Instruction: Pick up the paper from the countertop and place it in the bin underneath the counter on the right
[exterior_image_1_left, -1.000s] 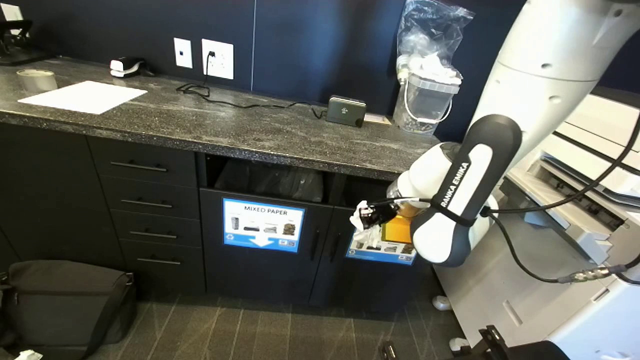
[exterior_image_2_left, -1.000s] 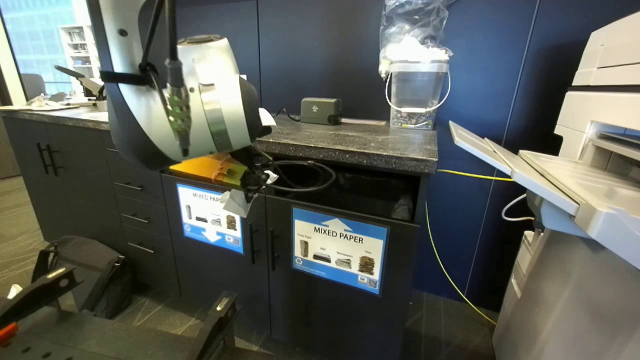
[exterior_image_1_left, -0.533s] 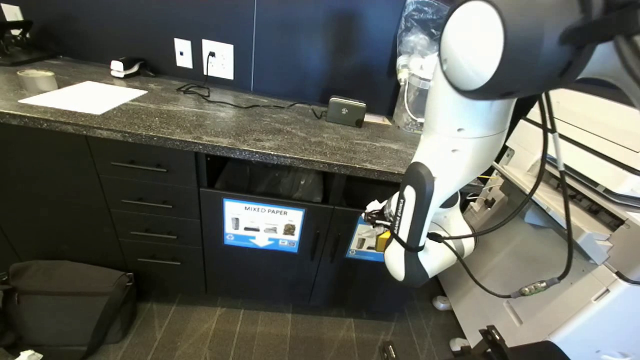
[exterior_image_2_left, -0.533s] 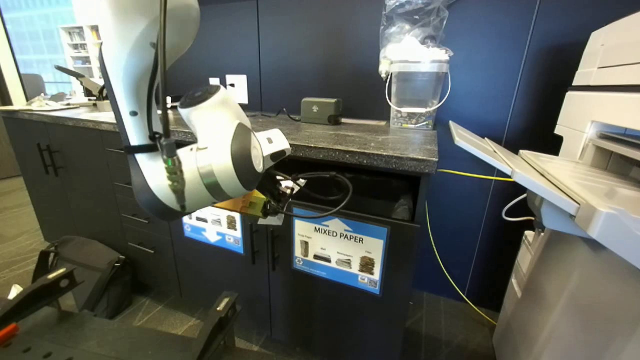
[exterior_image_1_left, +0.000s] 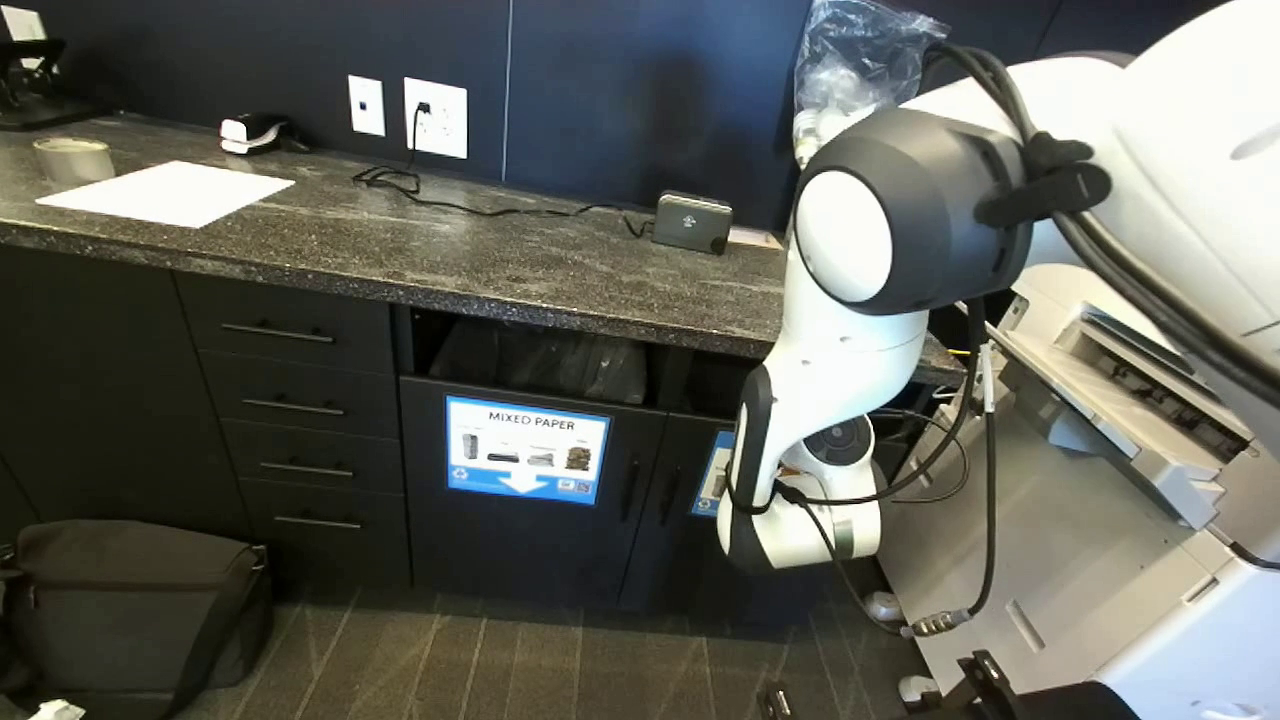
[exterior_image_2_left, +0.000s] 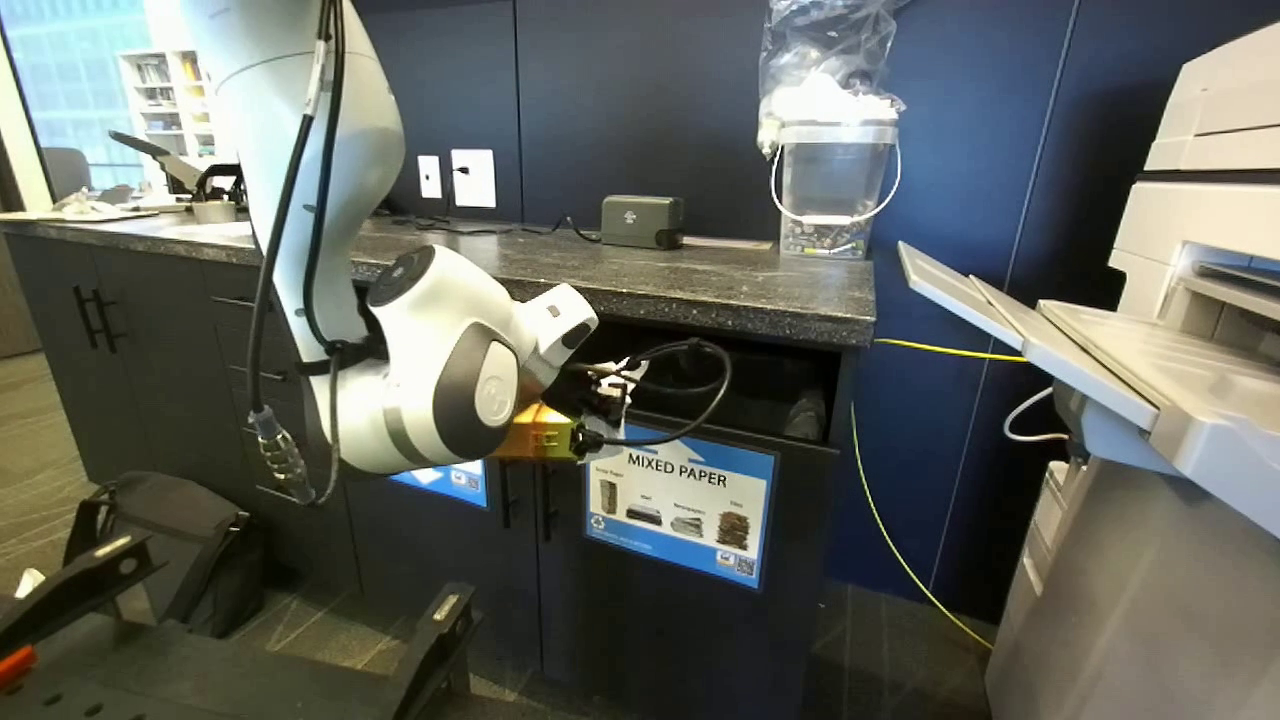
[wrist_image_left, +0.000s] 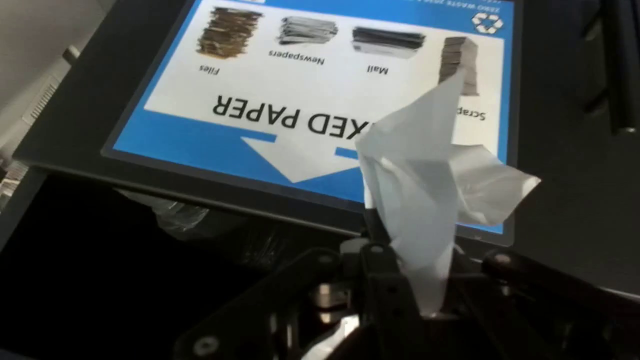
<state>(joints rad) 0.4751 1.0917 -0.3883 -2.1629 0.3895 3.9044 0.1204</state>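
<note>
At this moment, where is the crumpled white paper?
In the wrist view, the crumpled paper is right of centre, held in the gripper, in front of the MIXED PAPER sign.

Looked like an office, most likely a copy-and-recycling corner. Showed a bulky floor-standing copier or printer (exterior_image_2_left: 1210, 140) near a black counter (exterior_image_1_left: 520, 550) with 4 drawers (exterior_image_1_left: 310, 435) and 2 "MIXED PAPER" signs (exterior_image_2_left: 680, 500), each bearing a recycling mark (wrist_image_left: 486, 23). Had on the worktop (exterior_image_1_left: 330, 240) a roll of tape (exterior_image_1_left: 75, 162), a flat white sheet (exterior_image_1_left: 170, 193) and, seemingly, a stapler (exterior_image_1_left: 248, 134). Included patterned carpet (exterior_image_1_left: 540, 670) underfoot and, in an exterior view, a filled bookshelf (exterior_image_2_left: 158, 97) close to a large window (exterior_image_2_left: 75, 80).
</note>
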